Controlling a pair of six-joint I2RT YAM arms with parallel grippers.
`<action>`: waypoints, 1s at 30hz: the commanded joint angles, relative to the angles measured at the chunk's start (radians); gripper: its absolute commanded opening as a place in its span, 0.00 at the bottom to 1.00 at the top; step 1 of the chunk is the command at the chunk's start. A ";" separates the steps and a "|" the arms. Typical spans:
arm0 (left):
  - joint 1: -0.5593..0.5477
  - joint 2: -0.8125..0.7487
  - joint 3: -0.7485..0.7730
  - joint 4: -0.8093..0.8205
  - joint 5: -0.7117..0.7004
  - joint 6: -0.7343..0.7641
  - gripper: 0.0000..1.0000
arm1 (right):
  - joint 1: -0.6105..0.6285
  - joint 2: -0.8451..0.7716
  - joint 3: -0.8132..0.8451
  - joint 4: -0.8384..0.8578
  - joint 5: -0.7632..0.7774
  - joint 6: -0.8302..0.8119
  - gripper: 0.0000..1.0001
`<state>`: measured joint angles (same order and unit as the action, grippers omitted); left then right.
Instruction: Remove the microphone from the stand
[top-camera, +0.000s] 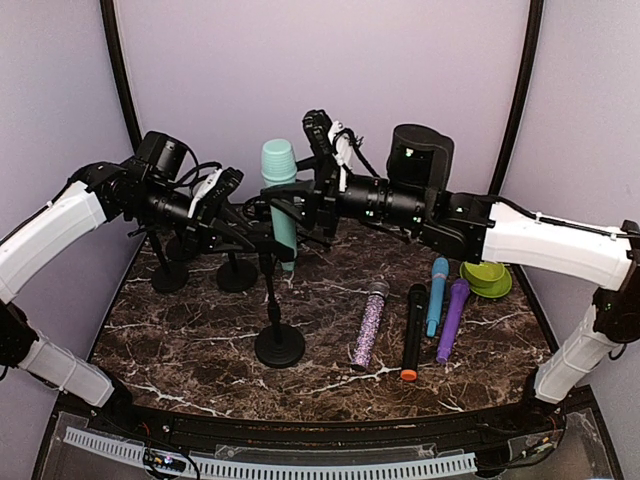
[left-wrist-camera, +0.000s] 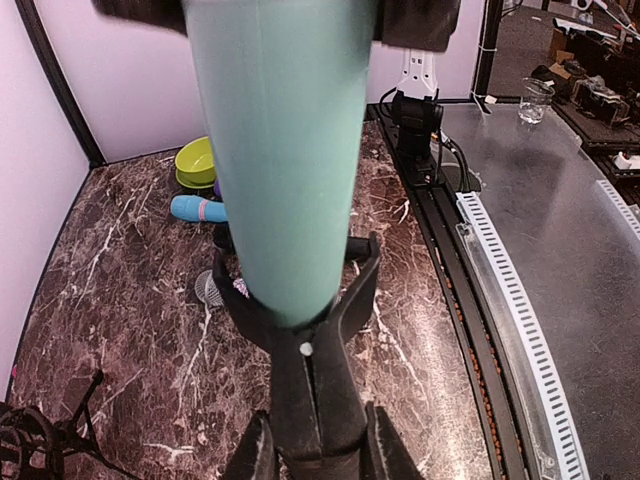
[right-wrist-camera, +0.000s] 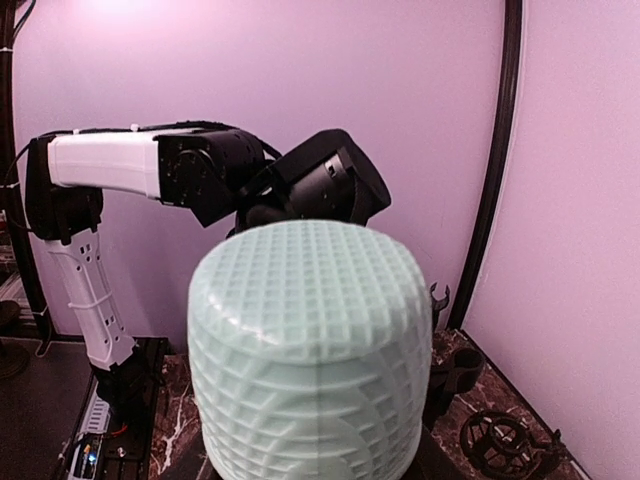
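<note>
Top external view had the teal microphone (top-camera: 283, 232) seated in its stand (top-camera: 279, 346) at mid-table. The right gripper (top-camera: 303, 203) was clamped round its body, a finger either side. Left wrist view: left gripper (left-wrist-camera: 320, 450) pinched tight on the stand's black clip (left-wrist-camera: 312, 345) — just beneath the microphone.

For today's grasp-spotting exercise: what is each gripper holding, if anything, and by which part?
The right gripper clamps the mint microphone on its upper body, below the head. The left gripper pinches the stand just under its clip.
</note>
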<state>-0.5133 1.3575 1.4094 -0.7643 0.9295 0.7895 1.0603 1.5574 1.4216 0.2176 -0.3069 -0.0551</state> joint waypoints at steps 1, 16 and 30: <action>-0.007 -0.009 0.023 -0.014 -0.041 0.008 0.07 | -0.003 -0.061 0.075 0.025 0.045 -0.015 0.17; -0.005 -0.036 0.034 -0.003 -0.129 -0.012 0.91 | -0.379 -0.237 -0.142 -0.285 0.491 0.523 0.02; 0.013 -0.077 0.073 -0.076 -0.178 -0.129 0.99 | -0.501 -0.023 -0.392 -0.343 0.400 0.692 0.00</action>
<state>-0.5171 1.3331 1.4643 -0.7979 0.7616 0.7097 0.5720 1.4948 1.0069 -0.1925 0.1322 0.5869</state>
